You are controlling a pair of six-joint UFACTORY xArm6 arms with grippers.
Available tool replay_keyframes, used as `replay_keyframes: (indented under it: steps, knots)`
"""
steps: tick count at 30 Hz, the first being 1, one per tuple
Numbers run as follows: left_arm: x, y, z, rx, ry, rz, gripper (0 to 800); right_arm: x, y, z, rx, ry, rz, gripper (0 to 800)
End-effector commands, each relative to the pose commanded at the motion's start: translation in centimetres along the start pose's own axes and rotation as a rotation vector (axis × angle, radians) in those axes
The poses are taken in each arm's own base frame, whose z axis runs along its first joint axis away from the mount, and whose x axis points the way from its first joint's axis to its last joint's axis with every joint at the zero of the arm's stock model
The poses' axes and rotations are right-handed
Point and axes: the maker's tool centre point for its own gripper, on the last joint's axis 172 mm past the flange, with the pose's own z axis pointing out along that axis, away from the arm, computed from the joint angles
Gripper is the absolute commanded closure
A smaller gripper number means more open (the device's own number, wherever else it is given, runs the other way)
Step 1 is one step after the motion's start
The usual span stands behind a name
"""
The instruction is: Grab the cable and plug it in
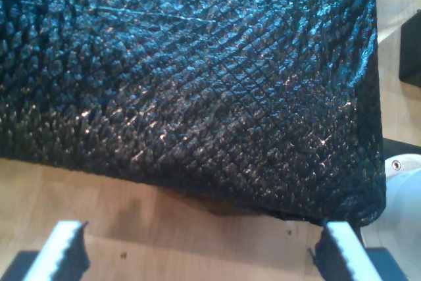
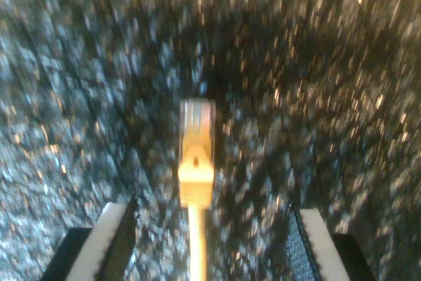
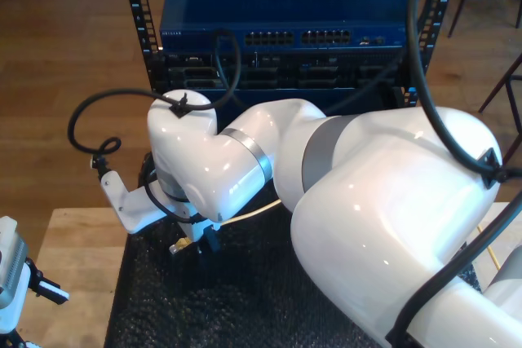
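the big white arm (image 3: 359, 201) fills the exterior view's right and middle, reaching down over the black textured mat (image 3: 245, 299) on the wooden desk (image 3: 73, 258). behind it stands a dark blue network switch (image 3: 281, 6) in a black rack, its row of ports facing the desk. my first pincer (image 1: 200, 248) is spread wide with nothing between its white pads, low over bare wood at the mat's edge. my second pincer (image 2: 207, 241) is also spread wide, straddling the cable (image 2: 197, 182) without touching it. the pale-yellow cable lies on the mat, its long axis along the pincer's line of sight, clear plug (image 2: 197, 118) pointing away from the pincer. the wrist view is blurred.
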Motion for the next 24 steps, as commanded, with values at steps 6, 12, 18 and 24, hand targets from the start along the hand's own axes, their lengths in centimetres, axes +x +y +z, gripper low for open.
replay_keyframes:
  steps: [6,12,18,24]
  knots:
    - [0.0,0.0,0.0,0.001,-0.001,0.0,0,0.1,0.0,-0.2,0.0,0.001,0.0,237]
    - [0.0,0.0,0.0,0.001,-0.001,0.0,0,1.7,-0.3,-0.7,-0.005,0.007,-0.027,237]
    - [0.0,0.0,0.0,0.001,-0.001,-0.002,0,2.6,-1.2,-0.4,0.007,0.007,-0.044,254]
    - [0.0,0.0,0.0,0.001,-0.001,0.0,0,2.5,-1.6,-0.1,0.014,0.005,-0.044,291]
